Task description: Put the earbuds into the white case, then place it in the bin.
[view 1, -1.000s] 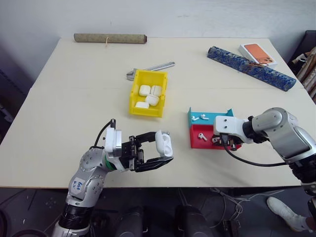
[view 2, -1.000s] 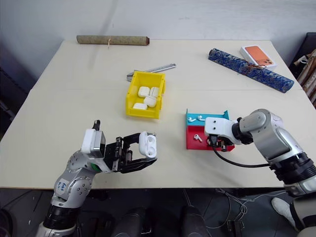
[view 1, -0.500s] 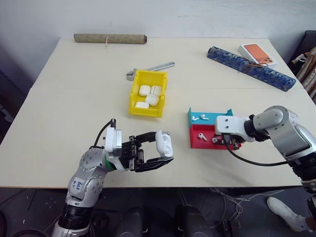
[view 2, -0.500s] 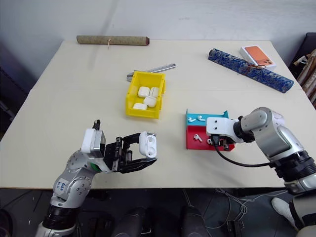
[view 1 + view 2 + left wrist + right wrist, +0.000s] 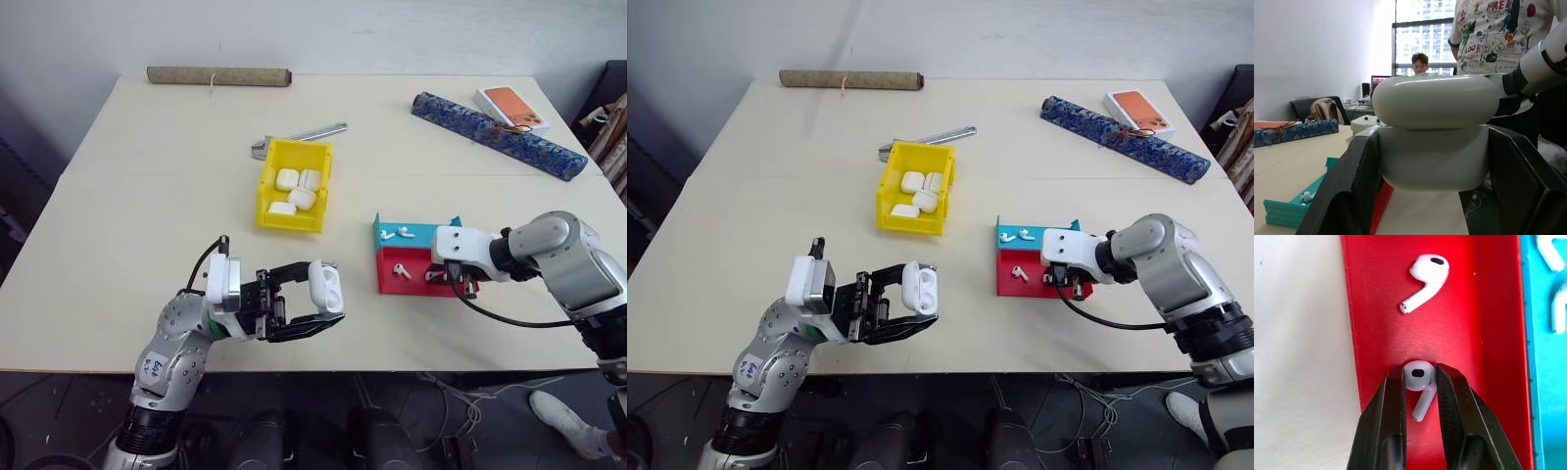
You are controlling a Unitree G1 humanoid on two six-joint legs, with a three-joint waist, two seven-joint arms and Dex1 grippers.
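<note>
The right gripper (image 5: 1419,384) is pinching a tiny glossy white earbud (image 5: 1417,373) over the shallow red plastic tray (image 5: 1488,323), its stem partly hidden between the fingers. The left gripper (image 5: 318,302) is clamping the glossy white pebble-shaped case (image 5: 324,285), its base hidden.

A: Where is free room on the table (image 5: 147,196)?

B: The far left of the table is bare, and also the strip between the yellow bin (image 5: 294,186) and the red tray (image 5: 411,272).

A: What stands in the way?

B: A metal tool (image 5: 299,137) touches the bin's upper side. At the upper right lie a blue roll (image 5: 495,134) and an orange-topped box (image 5: 509,106); along the top edge lies a brown roll (image 5: 218,75).
</note>
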